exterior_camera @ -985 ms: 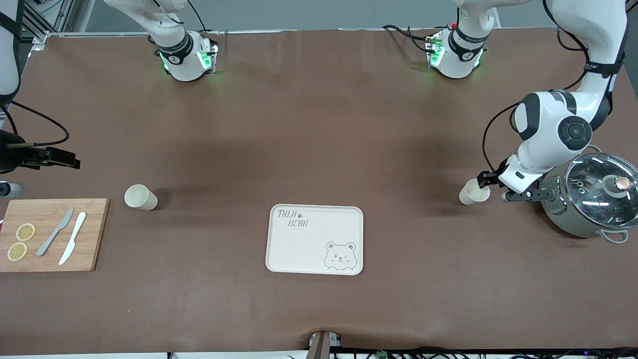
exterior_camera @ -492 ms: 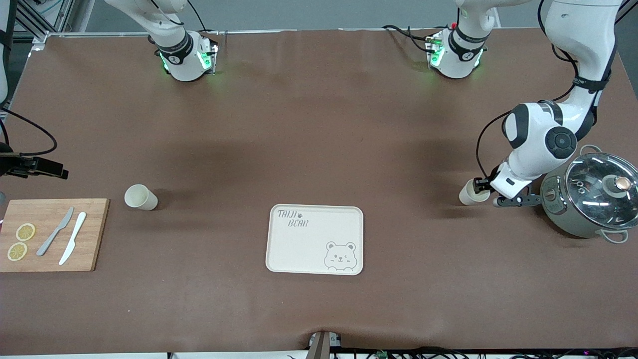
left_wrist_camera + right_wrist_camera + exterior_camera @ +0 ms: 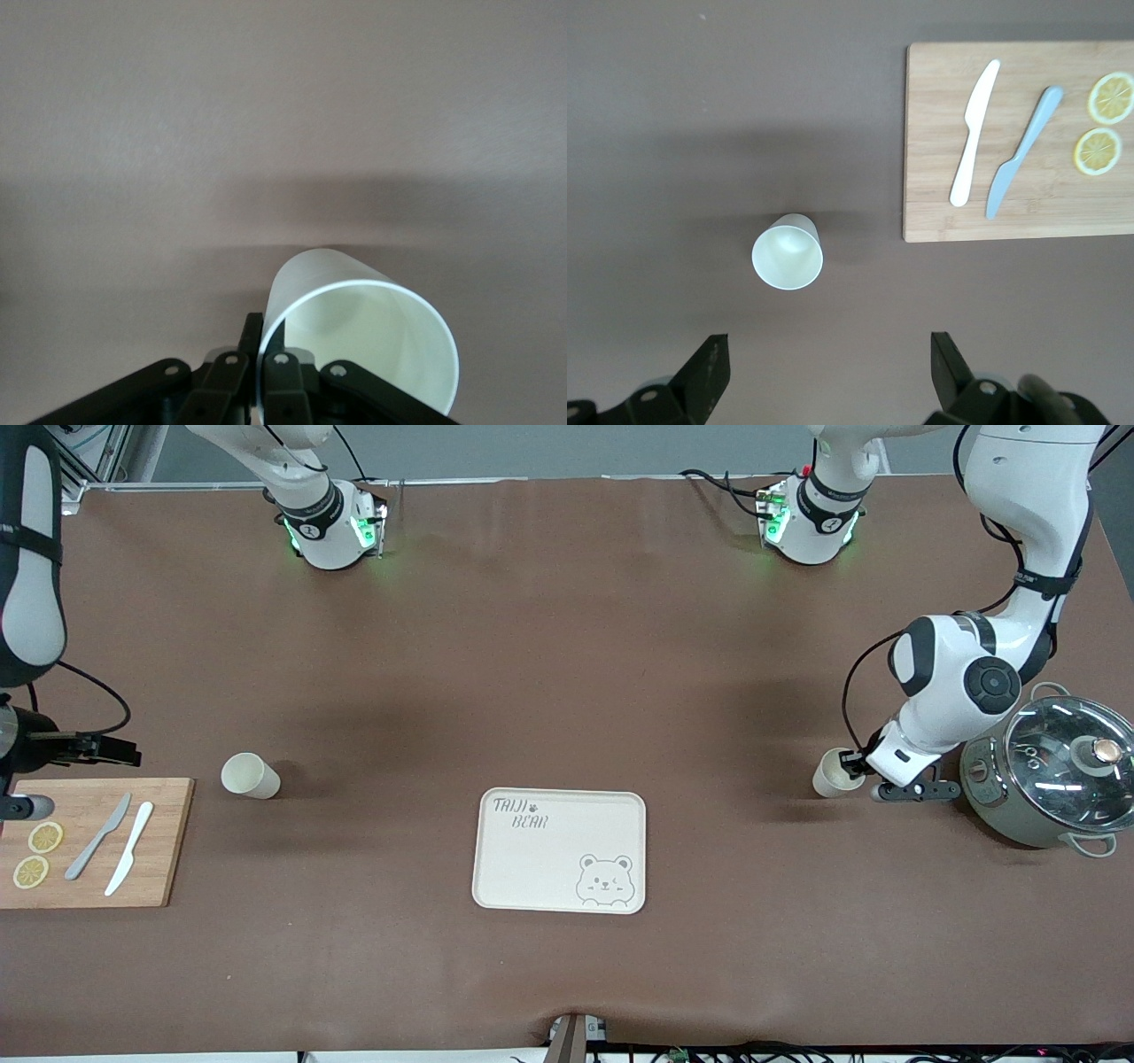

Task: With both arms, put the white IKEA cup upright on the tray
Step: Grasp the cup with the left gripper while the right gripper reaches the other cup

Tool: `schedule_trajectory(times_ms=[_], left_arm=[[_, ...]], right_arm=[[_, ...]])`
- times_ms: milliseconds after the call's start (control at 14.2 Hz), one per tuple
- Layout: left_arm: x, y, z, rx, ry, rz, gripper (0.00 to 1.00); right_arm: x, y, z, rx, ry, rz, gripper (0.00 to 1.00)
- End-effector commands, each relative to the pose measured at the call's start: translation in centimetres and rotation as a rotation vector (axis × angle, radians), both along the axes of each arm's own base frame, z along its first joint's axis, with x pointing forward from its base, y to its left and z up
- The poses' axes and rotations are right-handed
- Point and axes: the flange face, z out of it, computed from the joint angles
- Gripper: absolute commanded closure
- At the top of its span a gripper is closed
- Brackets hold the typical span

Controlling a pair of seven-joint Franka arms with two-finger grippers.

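Two cups on the surface, both upright, mouth up. Left gripper is down at the cup toward the left arm's end, just beside the pot; in the left wrist view the jaws look pinched on the rim wall, one finger inside, one outside, cup filling the lower frame. Judgement: grip looks made, lift is next. A rim pinch is shallow, so confirm the clamp is firm, lift straight up with no wrist roll, then carry low to the tray, which lies mid-surface, nearer the camera than both cups and well apart from them. Set down flat on a bare patch, release only once the base sits. Watch the elbow and pot lid on the swing out. Right gripper hovers over the board end, jaws wide; second cup sits beside the board with knives and lemon slices on it. Centre over that cup before descending, or the open fingers could tip it.
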Motion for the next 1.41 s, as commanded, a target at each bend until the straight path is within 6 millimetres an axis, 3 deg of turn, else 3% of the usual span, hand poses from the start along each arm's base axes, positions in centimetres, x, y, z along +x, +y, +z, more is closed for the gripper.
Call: schedule_trajectory(times_ms=[0, 70, 141, 281, 563, 633, 704, 844, 985, 1126, 1337], left_arm=[[2.4, -2.0, 3.4, 0.011, 0.036, 0.008, 1.0], [3.3, -3.3, 4.7, 0.013, 0.058, 0.011, 1.0], [4.0, -4.8, 5.9, 0.016, 0.069, 0.025, 1.0], [5.4, -7.2, 6.7, 0.015, 0.067, 0.058, 1.0], [7.6, -12.7, 7.4, 0.002, 0.048, 0.096, 1.0], [7.7, -14.9, 7.6, 0.001, 0.043, 0.105, 1.0], [7.9, -16.8, 7.9, -0.006, 0.034, 0.127, 1.0], [9.0, -18.8, 8.1, -0.023, 0.015, 0.177, 1.0], [9.8, -22.5, 8.2, -0.057, -0.001, 0.206, 1.0], [9.6, -27.0, 7.1, -0.104, 0.02, 0.27, 1.0], [9.7, -31.1, 5.8, -0.119, 0.013, 0.299, 1.0]], right_arm=[[-0.2, -0.6, -4.2, -0.014, 0.074, -0.027, 0.0], [-0.1, -1.1, -5.9, -0.009, 0.086, -0.035, 0.0], [0.1, -1.2, -6.2, -0.01, 0.073, -0.035, 0.0], [0.0, -1.6, -6.5, -0.01, 0.068, -0.042, 0.0], [-1.6, -5.1, -11.5, 0.11, 0.002, -0.168, 0.0], [-2.0, -5.4, -12.3, 0.141, 0.006, -0.197, 0.0], [-2.4, -4.8, -13.1, 0.145, 0.025, -0.19, 0.0], [-3.7, -4.8, -15.2, 0.145, 0.04, -0.2, 0.0], [-5.1, -4.4, -16.8, 0.158, 0.073, -0.209, 0.0], [-5.9, -3.7, -16.9, 0.168, 0.076, -0.211, 0.0], [-6.2, -3.5, -17.5, 0.171, 0.074, -0.216, 0.0]])
